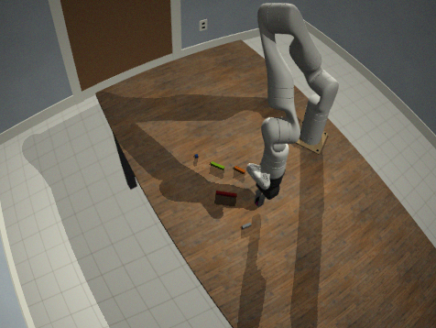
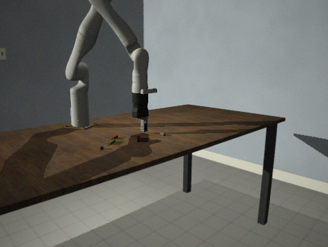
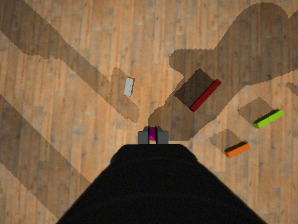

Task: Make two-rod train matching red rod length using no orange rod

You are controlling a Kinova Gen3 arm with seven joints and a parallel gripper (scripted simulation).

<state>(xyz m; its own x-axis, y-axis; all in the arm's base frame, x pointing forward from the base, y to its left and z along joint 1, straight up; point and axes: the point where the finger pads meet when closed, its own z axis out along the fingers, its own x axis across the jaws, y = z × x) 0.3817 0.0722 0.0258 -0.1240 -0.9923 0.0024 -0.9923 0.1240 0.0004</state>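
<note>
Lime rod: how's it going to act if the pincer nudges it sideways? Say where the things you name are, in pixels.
The lime rod (image 1: pixel 217 166) (image 2: pixel 111 142) (image 3: pixel 269 119) looks straight and solid, so probably stiff. Its flat faces suggest sliding more than rolling. It looks narrow for its length, so an off-centre push would likely swivel it.

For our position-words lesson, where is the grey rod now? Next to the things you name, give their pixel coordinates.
In the wrist view, the grey rod (image 1: pixel 246 225) (image 2: pixel 162 134) (image 3: pixel 129 87) lies on the table, left of the red rod (image 1: pixel 226 194) (image 2: pixel 138 139) (image 3: pixel 205 95).

Wood-topped table (image 1: pixel 366 224) (image 2: pixel 220 119) (image 3: pixel 60 95), blue-grey walls (image 1: pixel 376 41) (image 2: pixel 234 52).
</note>
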